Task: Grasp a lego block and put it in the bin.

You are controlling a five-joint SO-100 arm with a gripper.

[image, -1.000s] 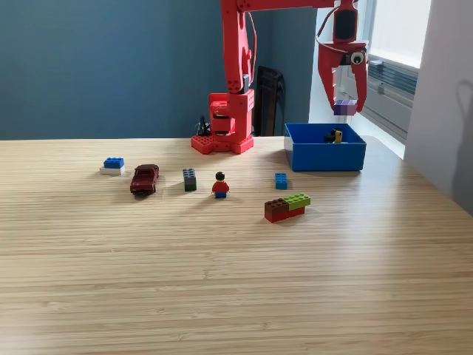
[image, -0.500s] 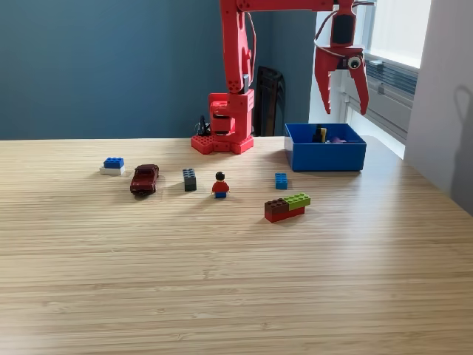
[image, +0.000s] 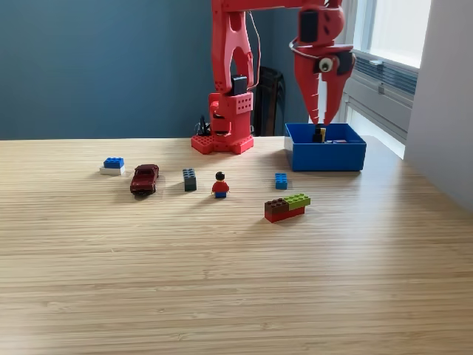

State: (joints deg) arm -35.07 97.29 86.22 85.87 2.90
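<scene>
One blue bin point(image: 325, 156), long axis across the exterior view.

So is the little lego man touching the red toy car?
Apart. In the exterior view, the lego man stands to the right of the red toy car, with the dark block and bare table between them.

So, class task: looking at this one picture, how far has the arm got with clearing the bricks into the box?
Done: a few small pieces already lie inside the blue box. In hand: nothing; the gripper hangs above the box with no brick between its tips. Left: the blue-and-white brick, dark brick, small blue brick and the brown, green and red stack sit on the table.
</scene>
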